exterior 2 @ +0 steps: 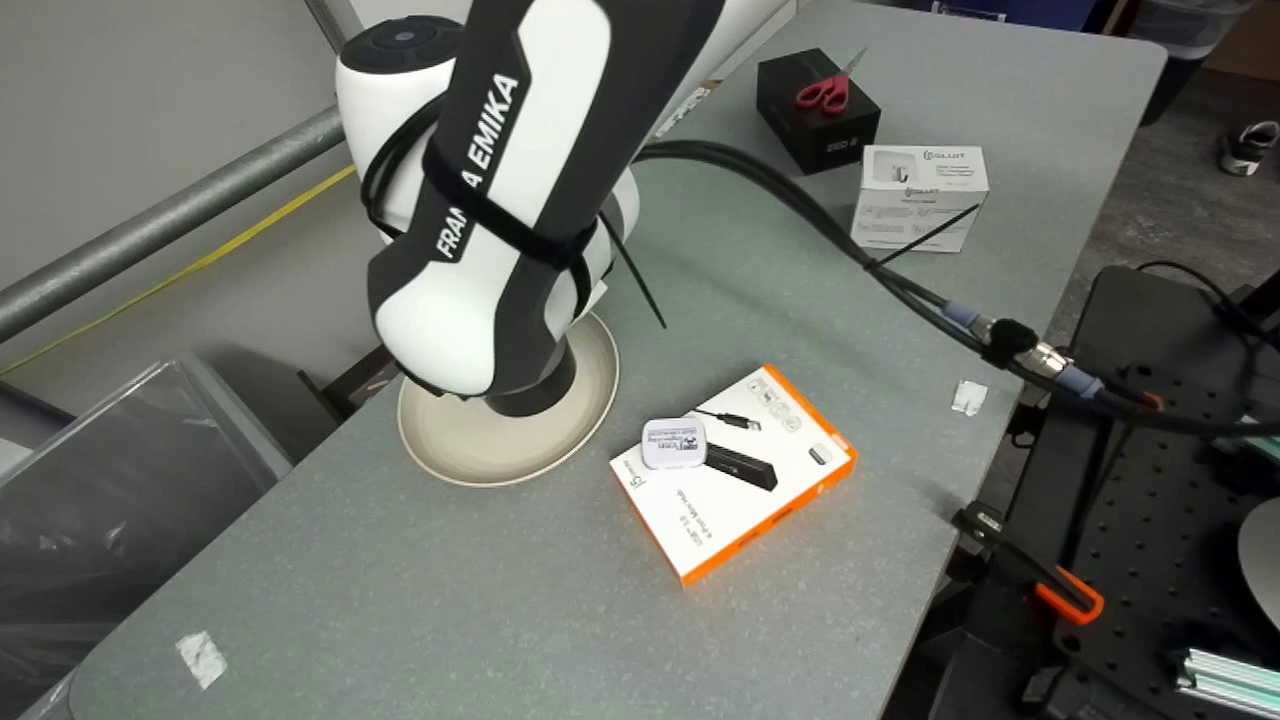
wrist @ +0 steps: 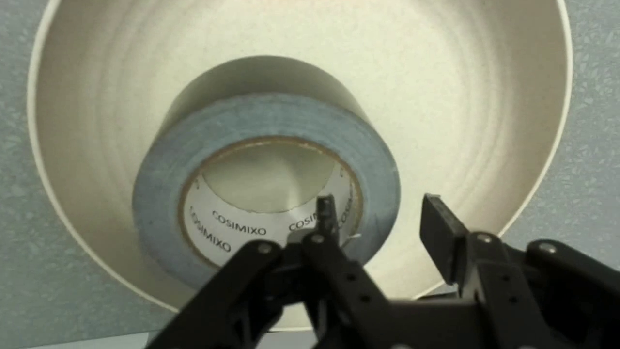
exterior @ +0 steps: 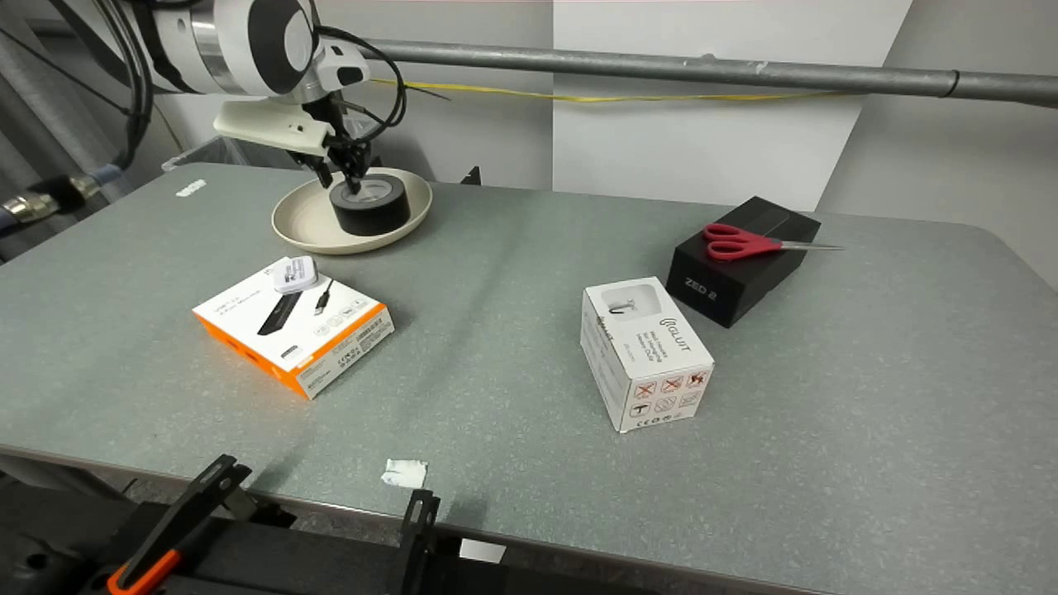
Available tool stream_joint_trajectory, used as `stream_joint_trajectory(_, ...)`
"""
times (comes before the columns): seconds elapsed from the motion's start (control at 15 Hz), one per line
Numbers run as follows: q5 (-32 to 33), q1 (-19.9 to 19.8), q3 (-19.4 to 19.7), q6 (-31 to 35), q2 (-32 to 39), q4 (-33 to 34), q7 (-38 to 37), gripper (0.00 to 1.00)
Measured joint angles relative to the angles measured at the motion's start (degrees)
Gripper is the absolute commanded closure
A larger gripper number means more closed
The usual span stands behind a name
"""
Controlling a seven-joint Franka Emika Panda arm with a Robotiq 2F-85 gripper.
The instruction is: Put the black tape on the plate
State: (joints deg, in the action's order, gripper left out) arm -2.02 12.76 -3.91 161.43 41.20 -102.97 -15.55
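Note:
The black tape [exterior: 374, 218] lies flat on the cream plate [exterior: 302, 218], inside its rim, in an exterior view. In an exterior view the arm covers most of the plate [exterior 2: 470, 445], and only a dark part of the tape [exterior 2: 538, 398] shows. In the wrist view the tape [wrist: 261, 114] has a white printed core and sits left of middle on the plate [wrist: 465, 87]. My gripper [wrist: 380, 213] is open over the plate, its fingers straddling the tape's wall: one over the hollow centre, one outside. Both fingers look apart from the tape. The gripper [exterior: 340, 185] also shows in an exterior view.
A white and orange box [exterior: 293, 326] with a small white case [exterior: 295, 274] stands near the plate. A white box [exterior: 649, 355] and a black box [exterior: 719, 273] with red scissors [exterior: 740, 242] stand farther off. A pipe [exterior: 628, 71] runs behind the table.

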Motion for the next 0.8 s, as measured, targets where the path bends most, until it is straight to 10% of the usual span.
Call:
stream_joint_trajectory(0.2, 0.00, 0.16, -0.37, 0.00, -0.47, 0.13, 0.37, 0.00)
stream_joint_trajectory(0.8, -0.12, 0.12, -0.62, 0.00, -1.16, 0.30, 0.50, 0.00)
